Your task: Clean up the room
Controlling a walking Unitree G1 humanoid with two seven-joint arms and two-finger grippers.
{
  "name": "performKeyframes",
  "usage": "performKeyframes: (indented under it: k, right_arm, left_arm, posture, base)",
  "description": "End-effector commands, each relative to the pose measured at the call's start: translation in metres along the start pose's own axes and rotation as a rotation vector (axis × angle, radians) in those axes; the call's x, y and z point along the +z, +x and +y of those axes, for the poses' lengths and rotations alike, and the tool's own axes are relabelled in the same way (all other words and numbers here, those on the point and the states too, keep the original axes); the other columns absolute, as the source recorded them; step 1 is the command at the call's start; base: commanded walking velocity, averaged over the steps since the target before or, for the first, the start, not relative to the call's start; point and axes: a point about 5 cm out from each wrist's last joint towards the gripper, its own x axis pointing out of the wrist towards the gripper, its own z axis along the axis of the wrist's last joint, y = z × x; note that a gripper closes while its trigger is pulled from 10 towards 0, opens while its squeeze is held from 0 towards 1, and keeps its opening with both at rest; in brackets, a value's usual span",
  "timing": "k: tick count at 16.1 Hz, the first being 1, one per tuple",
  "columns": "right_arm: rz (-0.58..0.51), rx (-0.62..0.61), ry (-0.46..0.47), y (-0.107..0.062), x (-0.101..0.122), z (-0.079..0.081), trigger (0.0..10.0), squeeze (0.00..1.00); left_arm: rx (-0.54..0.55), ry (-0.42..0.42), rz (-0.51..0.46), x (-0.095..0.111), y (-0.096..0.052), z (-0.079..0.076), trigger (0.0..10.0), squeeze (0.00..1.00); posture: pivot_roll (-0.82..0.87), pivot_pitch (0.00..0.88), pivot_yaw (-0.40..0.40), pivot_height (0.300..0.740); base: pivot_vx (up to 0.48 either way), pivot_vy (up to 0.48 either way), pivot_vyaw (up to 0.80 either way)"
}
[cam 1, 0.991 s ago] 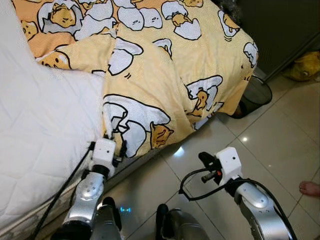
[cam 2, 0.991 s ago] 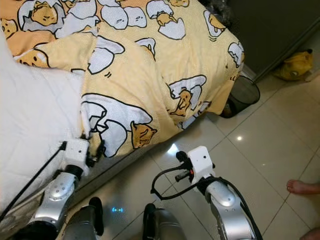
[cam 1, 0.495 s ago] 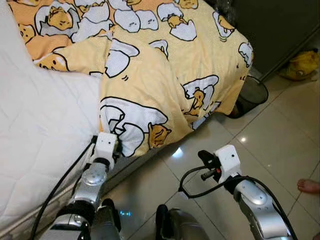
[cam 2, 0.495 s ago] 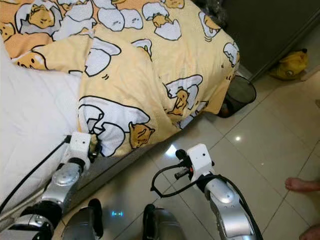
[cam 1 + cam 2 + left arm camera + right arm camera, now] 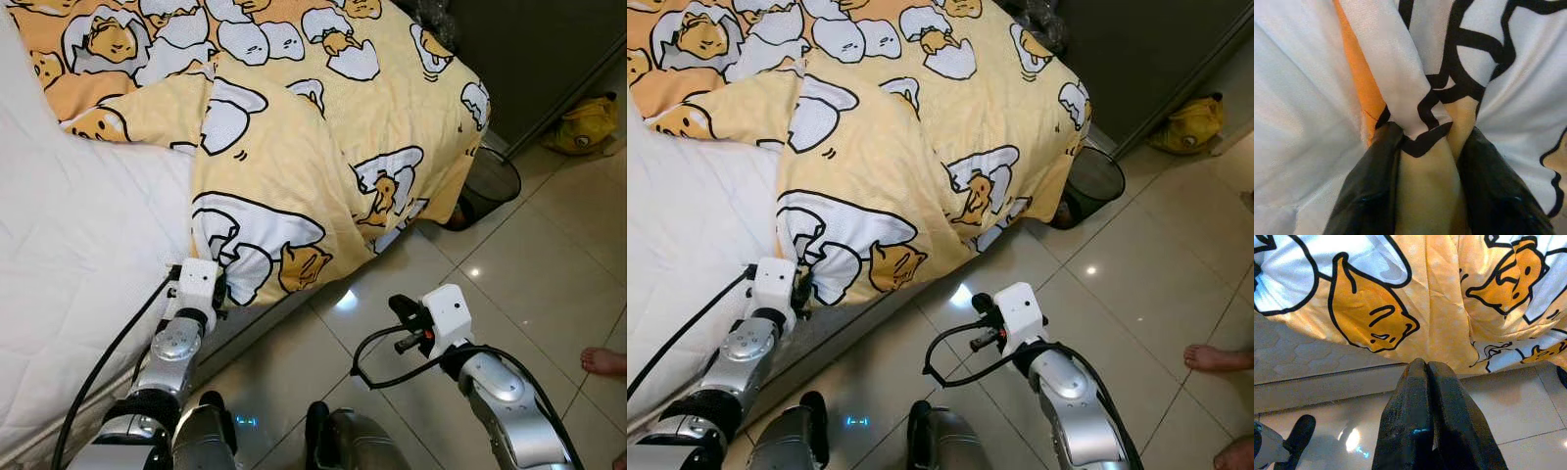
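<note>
Left wrist view: the left gripper pinches a fold of the yellow blanket at its lower corner, where it drapes off the bed. Beside it, the right gripper hangs over the floor, fingers pressed together, near the blanket's hanging edge.

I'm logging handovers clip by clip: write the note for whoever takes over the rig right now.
Left gripper: shut on the yellow blanket, at its corner by the bed's edge.
Right gripper: shut, holding nothing, over the floor tiles beside the bed.
Blanket lies rumpled, folded back off the white mattress, one side hanging to the floor.
Done: corner gripped. Left: spread the blanket flat.
</note>
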Motion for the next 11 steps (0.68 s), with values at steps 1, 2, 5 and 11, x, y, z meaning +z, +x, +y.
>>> performKeyframes:
  k: [1,2,5,11]
  right_arm:
    - [0.035,-0.008,0.006,-0.003,-0.007,-0.004,10.0,0.00]
    - [0.036,-0.006,0.006,-0.003,-0.007,-0.004,10.0,0.00]
    - [0.035,-0.001,0.008,-0.001,-0.007,-0.002,10.0,0.00]
    - [0.038,0.003,0.007,0.001,-0.008,-0.002,10.0,0.00]
  left_arm:
    - [-0.085,0.038,0.143,-0.036,-0.015,-0.015,0.0,0.00]
    - [-0.095,0.039,0.143,-0.037,-0.016,-0.016,0.0,0.00]
    - [-0.106,0.051,0.138,-0.042,-0.021,-0.015,0.0,0.00]
    - [-0.137,0.063,0.123,-0.043,-0.023,-0.018,10.0,0.00]
  posture:
    - [-0.15,0.263,-0.185,0.740]
    - [-0.15,0.263,-0.185,0.740]
    - [-0.14,0.264,-0.181,0.740]
    - [-0.14,0.263,-0.180,0.740]
  base:
    - [0.000,0.000,0.00]
    - [0.000,0.000,0.00]
    - [0.000,0.000,0.00]
    - [0.000,0.000,0.00]
